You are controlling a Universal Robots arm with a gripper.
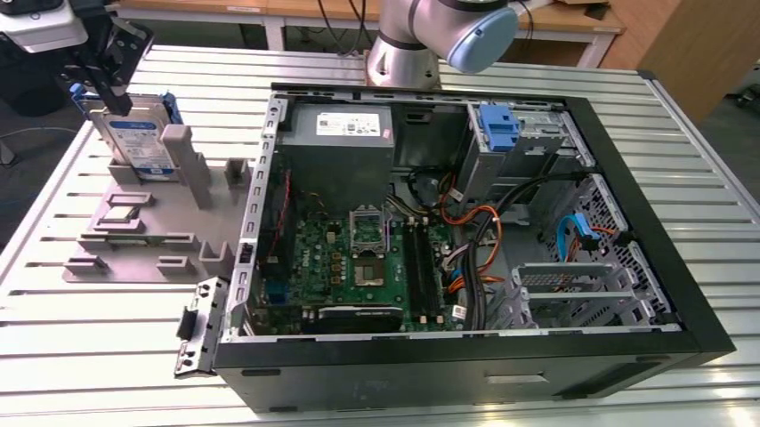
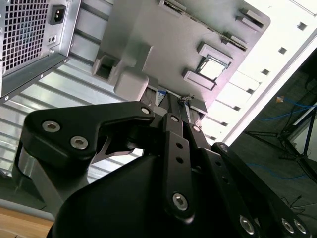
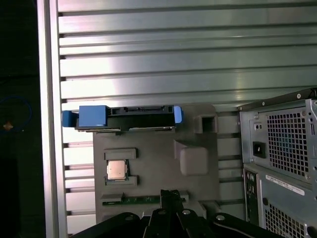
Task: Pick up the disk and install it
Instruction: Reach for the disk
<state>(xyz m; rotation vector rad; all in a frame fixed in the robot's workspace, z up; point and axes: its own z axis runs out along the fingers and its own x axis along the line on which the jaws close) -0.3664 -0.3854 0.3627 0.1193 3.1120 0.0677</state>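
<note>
In the exterior view a ribbed metal counter (image 1: 107, 356) is carrying an open case (image 1: 475, 374) and a grey tray (image 1: 119, 267), with a wooden desk (image 1: 570, 22) standing behind. The disk (image 1: 133, 142) is standing on end in the tray, long axis upright, with the pincer (image 1: 109, 98) hanging at its top edge. The second wrist view is showing the pincer's black body over the tray, clenched or released I cannot tell, and the first wrist view is looking down on the disk's thin edge, near a chip (image 3: 117, 170).

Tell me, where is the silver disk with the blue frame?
In the exterior view, the blue-framed silver disk stands upright in the grey holder tray at the exterior view's left, outside the open black computer case.
</note>
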